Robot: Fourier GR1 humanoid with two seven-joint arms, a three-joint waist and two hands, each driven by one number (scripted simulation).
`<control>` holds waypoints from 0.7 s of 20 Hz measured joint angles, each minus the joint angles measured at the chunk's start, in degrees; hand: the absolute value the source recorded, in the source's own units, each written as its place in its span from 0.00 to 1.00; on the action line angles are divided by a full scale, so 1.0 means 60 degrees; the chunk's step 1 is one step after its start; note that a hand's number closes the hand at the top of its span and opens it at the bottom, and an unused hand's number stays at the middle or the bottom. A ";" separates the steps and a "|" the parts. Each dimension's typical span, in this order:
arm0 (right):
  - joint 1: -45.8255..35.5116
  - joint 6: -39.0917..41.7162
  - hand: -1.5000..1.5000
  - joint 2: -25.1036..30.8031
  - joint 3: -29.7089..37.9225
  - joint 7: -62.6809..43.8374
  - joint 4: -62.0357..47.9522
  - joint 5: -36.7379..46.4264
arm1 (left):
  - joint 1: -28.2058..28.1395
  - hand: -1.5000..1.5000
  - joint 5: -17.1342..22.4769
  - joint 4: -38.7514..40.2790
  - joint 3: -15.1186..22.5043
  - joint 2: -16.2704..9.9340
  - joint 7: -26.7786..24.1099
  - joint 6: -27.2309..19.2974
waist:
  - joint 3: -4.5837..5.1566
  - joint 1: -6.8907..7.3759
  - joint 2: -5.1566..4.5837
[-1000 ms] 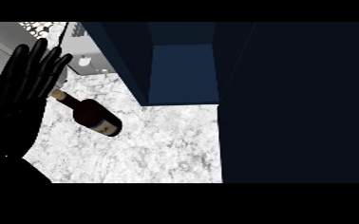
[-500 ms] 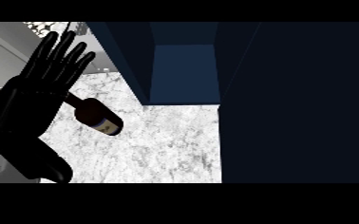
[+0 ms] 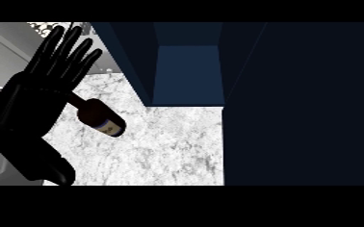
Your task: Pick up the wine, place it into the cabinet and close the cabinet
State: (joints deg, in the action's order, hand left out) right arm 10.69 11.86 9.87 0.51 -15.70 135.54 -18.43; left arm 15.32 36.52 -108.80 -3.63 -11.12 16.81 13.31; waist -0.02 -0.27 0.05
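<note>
— Looking down at the marble tabletop [image 3: 163, 149], what do you see first?

— One black hand [image 3: 43, 101] at the view's left, so the robot's left hand. Its fingers [image 3: 68, 53] are straight and spread apart, pointing up and slightly right. They hold nothing. The thumb [image 3: 53, 166] hangs lower, toward the bottom edge.

— And the wine?

— The wine bottle [image 3: 103, 118] lies on its side on the tabletop, just right of the palm. Its neck points up-left and runs under the edge of the hand, so the neck's end is hidden. The thick end points down-right, with a pale label band near it. I cannot tell whether the hand touches the neck or only covers it.

— Where is the cabinet?

— The cabinet [image 3: 188, 72] sits at the far side, right of the bottle. It is open, and a blue inner compartment shows with dark walls on both sides. A large dark panel fills the view's right part. The bottle lies outside the cabinet, near its lower left corner but apart from it.

— The right hand?

— It does not show.
</note>
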 measured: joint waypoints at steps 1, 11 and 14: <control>-0.0014 0.0061 0.00 -0.0046 0.0020 0.0026 -0.0054 0.0027 | 0.0017 0.00 -0.0062 -0.0043 0.0064 0.0062 0.0027 -0.0045 | 0.0003 0.0004 0.0000; -0.0615 -0.0048 0.00 -0.0222 0.0002 -0.0765 0.0065 0.0172 | -0.0252 0.00 -0.0211 -0.0680 -0.0041 0.0091 0.0416 -0.0205 | 0.0003 0.0024 0.0002; -0.0946 -0.0114 0.00 -0.0228 0.0115 -0.1010 -0.0022 0.0130 | -0.0517 0.00 -0.0365 -0.0624 -0.0025 0.0151 0.0287 -0.0032 | 0.0003 0.0031 0.0000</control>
State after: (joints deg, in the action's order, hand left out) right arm 5.01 11.17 8.50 1.20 -21.76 135.40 -17.65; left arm 12.22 34.33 -112.55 -3.78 -10.22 18.53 13.12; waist 0.00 -0.08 0.04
